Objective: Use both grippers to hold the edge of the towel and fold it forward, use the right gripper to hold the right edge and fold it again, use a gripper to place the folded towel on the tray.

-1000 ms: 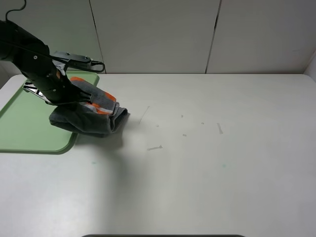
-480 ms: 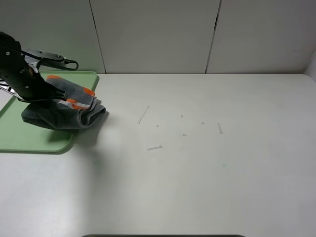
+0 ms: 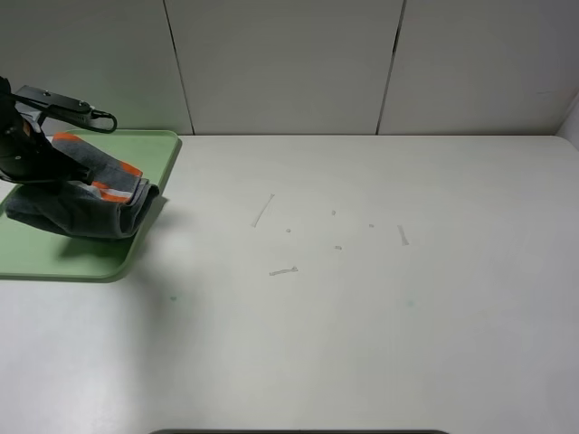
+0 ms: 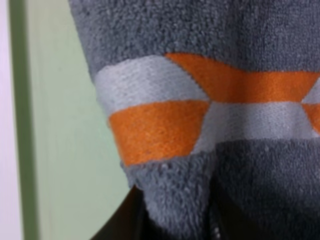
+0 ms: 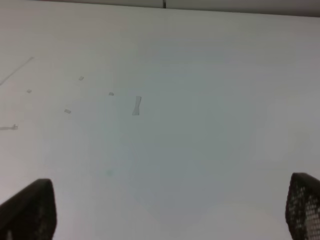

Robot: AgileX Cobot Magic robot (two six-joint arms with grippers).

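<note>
Leftward travel marks the change: over the last second the left gripper [image 3: 56, 176] has carried the folded towel [image 3: 86, 194] from the bare surface [image 3: 362, 298] near the tray's corner to a spot above the tray [image 3: 136, 249] itself. The bundle now hangs over most of the tray's width, its rolled end just inside the right rim, apparently not yet resting flat.

The left fingers are closed on the towel; the wrist view is filled with grey terry cloth and the orange and white stripes [image 4: 200, 112], with green tray beside it. The right gripper [image 5: 165, 220] is out of the high view, and its fingers [image 5: 30, 210] stand wide apart over bare surface, holding nothing.

The towel sits directly under the left fingers, its long axis running roughly left to right across the tray. What is left, by this judgement, is a short descent and a release. Nothing stands in the way; the only risk seems to be the rolled end overhanging the right rim.
</note>
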